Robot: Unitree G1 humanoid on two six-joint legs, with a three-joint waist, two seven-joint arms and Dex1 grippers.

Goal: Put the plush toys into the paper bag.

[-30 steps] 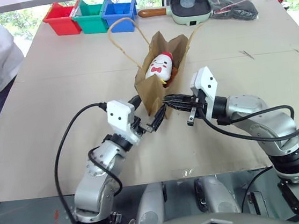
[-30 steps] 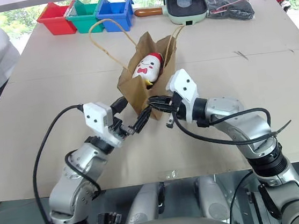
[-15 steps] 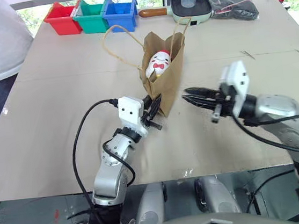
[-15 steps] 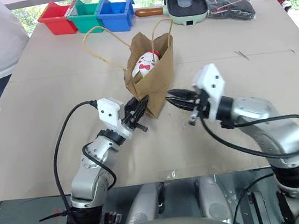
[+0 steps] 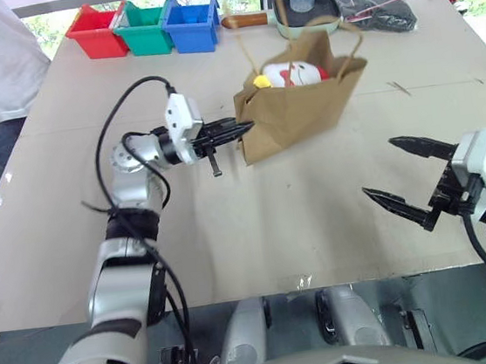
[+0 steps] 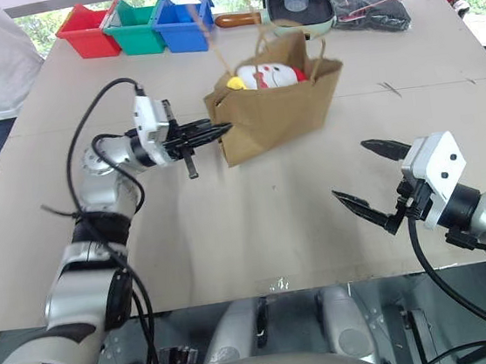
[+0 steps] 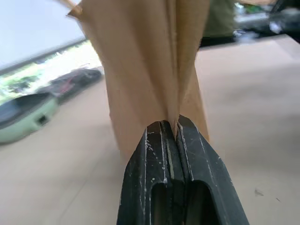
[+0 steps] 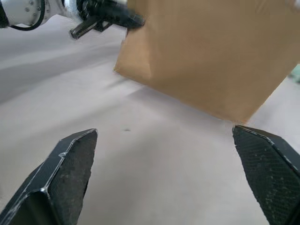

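Kraft-brown and creased, the paper bag [image 5: 300,101] stands on the pale bench [image 5: 231,227] in the left eye view, its twisted loop handles rising above the mouth. Inside sits the white plush toy [image 5: 295,72], soft and oval, with a yellow tuft beside it. The left pincer [image 5: 239,131] reaches level from the left, black fingers pressed together on the bag's side fold. The right pincer [image 5: 401,177] hangs near the bench's front right corner, fingers spread wide, well apart from the bag.

From the left wrist, scratched black fingertips [image 7: 161,140] clamp a pleat of tan paper.

From the right wrist, two textured black fingertips [image 8: 70,164] stand far apart, framing the bag's flat face over the bare bench.
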